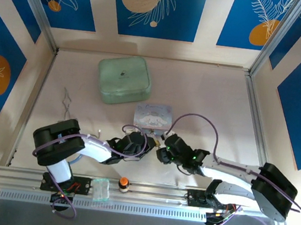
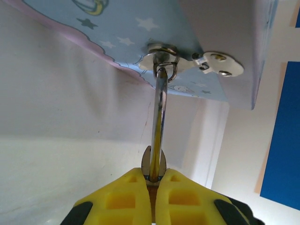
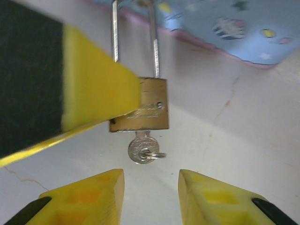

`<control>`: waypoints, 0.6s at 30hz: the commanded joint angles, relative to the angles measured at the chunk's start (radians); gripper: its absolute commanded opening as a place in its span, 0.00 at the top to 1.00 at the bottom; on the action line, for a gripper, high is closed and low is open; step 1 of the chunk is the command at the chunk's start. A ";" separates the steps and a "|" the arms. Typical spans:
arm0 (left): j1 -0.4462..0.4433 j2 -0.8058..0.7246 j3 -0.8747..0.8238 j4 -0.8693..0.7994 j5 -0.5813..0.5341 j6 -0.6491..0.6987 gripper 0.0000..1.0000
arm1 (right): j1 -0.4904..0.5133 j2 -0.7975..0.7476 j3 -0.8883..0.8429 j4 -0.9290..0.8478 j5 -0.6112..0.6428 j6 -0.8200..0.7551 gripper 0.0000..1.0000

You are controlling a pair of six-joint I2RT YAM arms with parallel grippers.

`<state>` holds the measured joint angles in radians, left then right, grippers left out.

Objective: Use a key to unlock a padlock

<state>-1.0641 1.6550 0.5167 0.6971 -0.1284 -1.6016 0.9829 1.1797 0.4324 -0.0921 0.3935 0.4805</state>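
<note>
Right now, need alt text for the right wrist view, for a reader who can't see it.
A brass padlock with its key in the keyhole, shackle running up toward a pastel tin. The left claw's yellow finger presses its body from the left; the right claw is open just below the key.

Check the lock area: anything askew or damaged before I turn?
Nothing serious. The padlock hangs from the hasp of the tin, pinched by the left hand; the key sits in its keyhole, the right hand open short of it. Hairline cracks mark the table.
</note>
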 commanded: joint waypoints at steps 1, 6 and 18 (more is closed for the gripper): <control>0.010 -0.033 -0.007 -0.087 0.050 0.040 1.00 | 0.045 0.041 0.047 0.023 0.133 -0.084 0.63; 0.011 -0.044 -0.020 -0.058 0.075 0.031 1.00 | 0.062 0.102 0.080 0.065 0.202 -0.104 0.68; 0.012 -0.059 -0.055 -0.033 0.094 0.026 1.00 | -0.005 0.134 0.046 0.201 0.047 -0.147 0.89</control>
<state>-1.0439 1.6176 0.4824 0.6762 -0.0914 -1.5871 1.0225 1.3380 0.4946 0.0265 0.4805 0.3397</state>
